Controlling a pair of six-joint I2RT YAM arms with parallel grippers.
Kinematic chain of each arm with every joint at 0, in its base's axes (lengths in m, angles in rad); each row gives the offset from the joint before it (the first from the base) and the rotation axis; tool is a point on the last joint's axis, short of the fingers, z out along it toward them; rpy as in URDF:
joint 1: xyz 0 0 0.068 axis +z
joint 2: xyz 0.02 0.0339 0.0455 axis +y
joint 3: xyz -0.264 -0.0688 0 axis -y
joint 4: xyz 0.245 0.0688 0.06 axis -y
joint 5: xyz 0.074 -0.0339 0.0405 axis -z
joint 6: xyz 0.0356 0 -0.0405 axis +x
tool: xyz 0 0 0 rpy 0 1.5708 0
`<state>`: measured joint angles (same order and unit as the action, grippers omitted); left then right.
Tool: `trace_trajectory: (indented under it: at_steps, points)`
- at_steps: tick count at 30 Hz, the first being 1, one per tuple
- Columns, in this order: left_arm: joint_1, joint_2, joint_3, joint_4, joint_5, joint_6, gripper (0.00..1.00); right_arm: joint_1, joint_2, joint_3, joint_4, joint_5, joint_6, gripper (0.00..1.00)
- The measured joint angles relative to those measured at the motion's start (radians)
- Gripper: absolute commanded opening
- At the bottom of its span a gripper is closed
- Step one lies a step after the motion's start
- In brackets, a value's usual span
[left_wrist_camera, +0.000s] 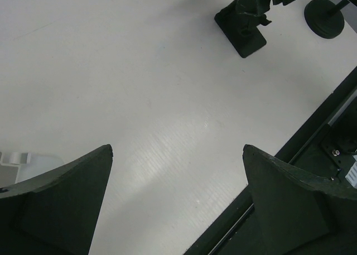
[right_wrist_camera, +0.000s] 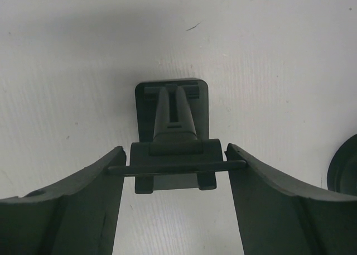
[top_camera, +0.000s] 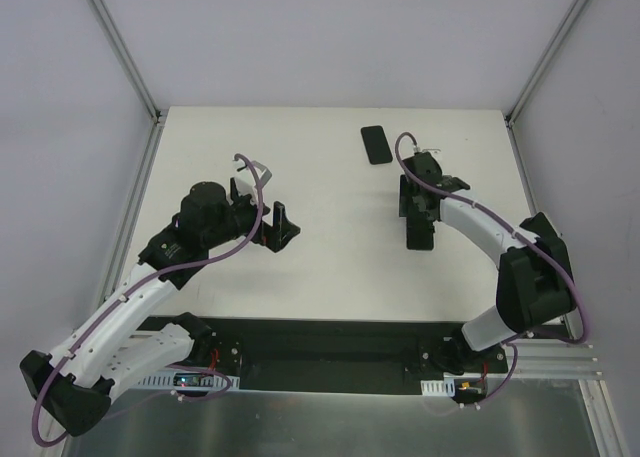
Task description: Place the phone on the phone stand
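In the right wrist view my right gripper [right_wrist_camera: 175, 157] is shut on a thin black phone [right_wrist_camera: 177, 167], seen edge-on and held by its two side edges. It sits right over the small black phone stand [right_wrist_camera: 173, 99], at the stand's lower lip; I cannot tell if it rests on it. In the top view the right gripper [top_camera: 420, 217] is over the stand [top_camera: 421, 239] at the table's middle right. The stand also shows in the left wrist view [left_wrist_camera: 244, 36]. My left gripper [top_camera: 283, 227] is open and empty at the middle left, with only bare table between its fingers [left_wrist_camera: 83, 188].
A second flat black phone [top_camera: 375, 144] lies on the white table [top_camera: 320, 277] at the back, behind the right gripper. A round black object [right_wrist_camera: 345, 167] stands just right of the stand, also in the left wrist view [left_wrist_camera: 323, 18]. The table's black front rail [left_wrist_camera: 312, 138] is near the left gripper.
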<state>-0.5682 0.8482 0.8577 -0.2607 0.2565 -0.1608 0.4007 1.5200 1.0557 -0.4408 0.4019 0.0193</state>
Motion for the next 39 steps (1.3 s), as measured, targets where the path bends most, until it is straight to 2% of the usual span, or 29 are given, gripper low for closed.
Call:
trace_trajectory:
  at_steps: [4, 13, 17, 20, 22, 33, 36, 37, 39]
  points:
    - [0.001, -0.014, -0.018, 0.002, 0.005, 0.000, 0.99, -0.008, 0.045, 0.058, -0.065, 0.114, 0.148, 0.01]
    - [0.000, -0.035, -0.026, 0.016, 0.022, -0.006, 0.99, -0.130, 0.247, 0.412, -0.483, 0.416, 0.795, 0.01]
    - [0.000, -0.034, -0.038, 0.018, 0.024, -0.008, 0.99, -0.181, 0.275, 0.435, -0.600, 0.467, 0.974, 0.01]
    - [0.001, -0.033, -0.039, 0.018, 0.024, -0.009, 0.99, -0.206, 0.267, 0.402, -0.620, 0.499, 1.020, 0.01]
    - [0.001, -0.032, -0.040, 0.018, 0.024, -0.009, 0.99, -0.225, 0.251, 0.348, -0.576, 0.502, 1.005, 0.01]
    - [0.001, -0.019, -0.040, 0.020, 0.028, -0.010, 0.99, -0.353, 0.239, 0.263, -0.348, 0.427, 0.830, 0.01]
    - [0.006, -0.017, -0.040, 0.021, 0.032, -0.011, 0.99, -0.354, 0.239, 0.262, -0.310, 0.417, 0.804, 0.16]
    - [0.007, -0.017, -0.040, 0.021, 0.032, -0.011, 0.99, -0.354, 0.239, 0.262, -0.301, 0.414, 0.801, 0.33]
    - [0.008, -0.017, -0.040, 0.021, 0.032, -0.011, 0.99, -0.354, 0.239, 0.262, -0.291, 0.407, 0.795, 0.56]
